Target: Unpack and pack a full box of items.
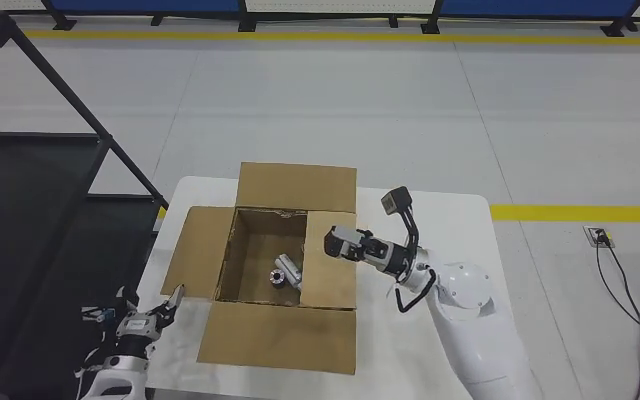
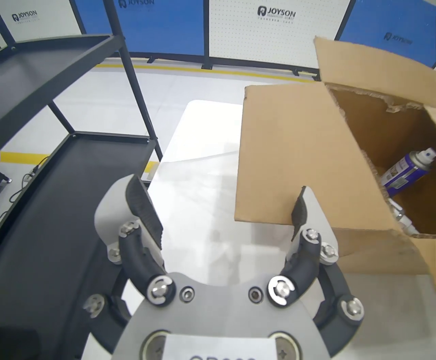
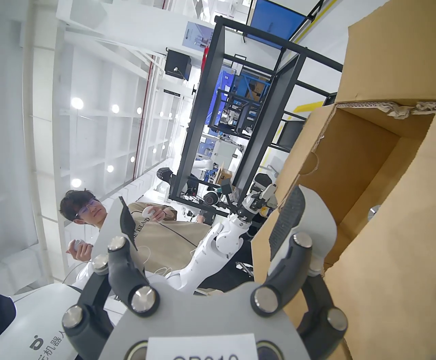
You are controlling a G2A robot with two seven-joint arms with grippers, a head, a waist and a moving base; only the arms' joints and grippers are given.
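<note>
The box (image 1: 297, 185) stands on the white surface (image 1: 440, 215) near its left side. Three flaps are spread outward. The right-hand flap is folded in over part of the opening. In the top view, two small pale items lie close together on the box floor: a short cylinder (image 1: 290, 267) and a round piece (image 1: 277, 278). The left wrist view looks in over a box (image 2: 293, 143) flap and adds a blue spray can (image 2: 405, 168) with a white cap, leaning inside. A second pale cylinder (image 2: 403, 220) lies below it. The right wrist view gives the bare inner walls of the box (image 3: 374, 163) and its torn tape edge. The right end effector (image 1: 338, 243) sits above the folded-in flap. Its fingers are apart and grip nothing (image 3: 207, 201); contact with the cardboard cannot be determined. The left end effector (image 1: 135, 305) is at the near left corner of the surface, just beside the left flap. Its fingers are spread wide with nothing between them (image 2: 218, 185). A black shelf rack (image 2: 51, 61) stands left of the surface. The pale floor carries a yellow line (image 1: 560, 212), and blue-and-white panels (image 2: 272, 30) close the far side of the room.
</note>
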